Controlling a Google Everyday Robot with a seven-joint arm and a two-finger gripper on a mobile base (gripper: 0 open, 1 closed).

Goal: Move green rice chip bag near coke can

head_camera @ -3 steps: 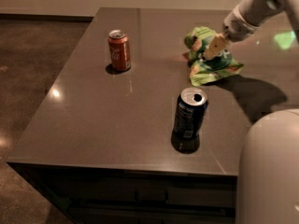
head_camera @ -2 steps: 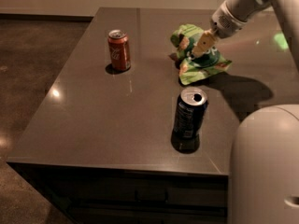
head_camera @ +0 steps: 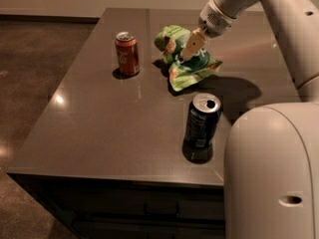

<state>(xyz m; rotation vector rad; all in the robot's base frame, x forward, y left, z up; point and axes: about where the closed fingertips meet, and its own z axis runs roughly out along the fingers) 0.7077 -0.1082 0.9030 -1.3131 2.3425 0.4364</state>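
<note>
The robot's pincer clenches the crumpled top of the green rice chip bag at the far middle of the table, its fingers covering part of the bag's face, while the pale body in the foreground cuts off the table's near right corner. The bag now hangs near the coke can, apart on its right, having travelled left over the past second. The dark blue can stands unmoved nearer the front.

Dim light, perhaps overhead (table glints); gripper on bag casts shadow.
</note>
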